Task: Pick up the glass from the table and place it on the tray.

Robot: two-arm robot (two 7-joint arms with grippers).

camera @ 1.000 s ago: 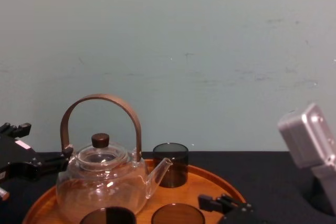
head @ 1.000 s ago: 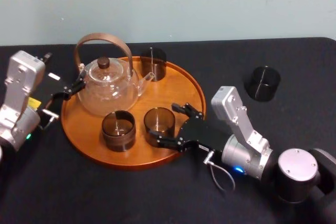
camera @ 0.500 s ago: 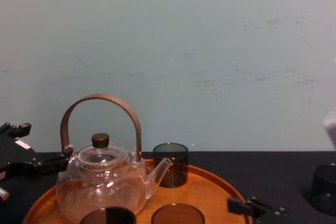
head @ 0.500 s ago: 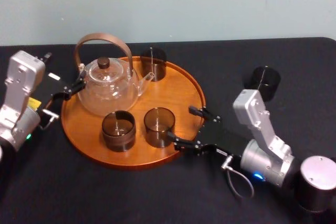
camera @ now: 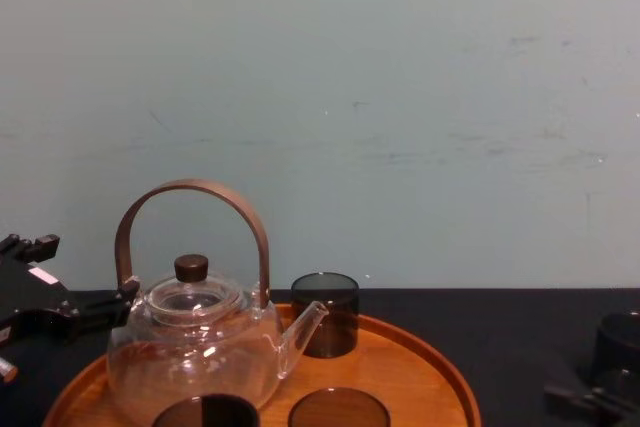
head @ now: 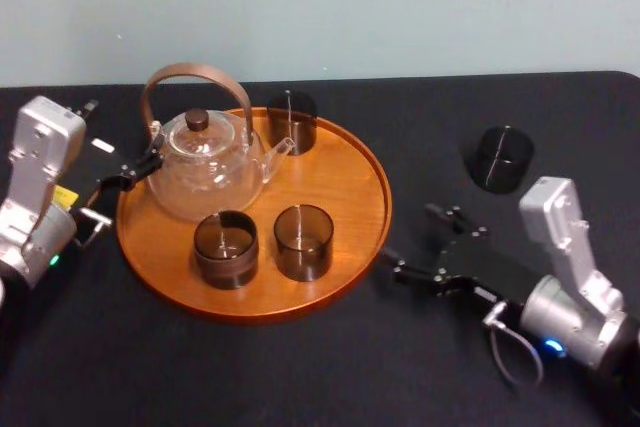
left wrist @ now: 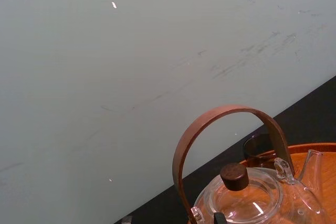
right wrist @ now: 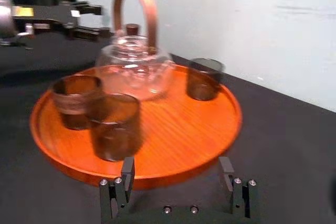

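A round wooden tray (head: 340, 172) sits on a black bench (head: 300, 377), carrying a glass teapot (head: 205, 162) and three dark glasses (head: 303, 241). A fourth glass (head: 499, 158) stands on the bench well to the right of the tray, so the job looks mostly done, with this last pick-up and placing not yet begun. The right gripper (head: 412, 239) hovers low just off the tray's right rim, jaws spread wide and holding nothing. The left gripper (head: 130, 169) waits at the tray's left rim beside the teapot. Its jaws look parted and empty, though it is seen from far off. The tray near its right rim is bare wood with room for another glass, and the bench between the tray's low rim and the glass is open.
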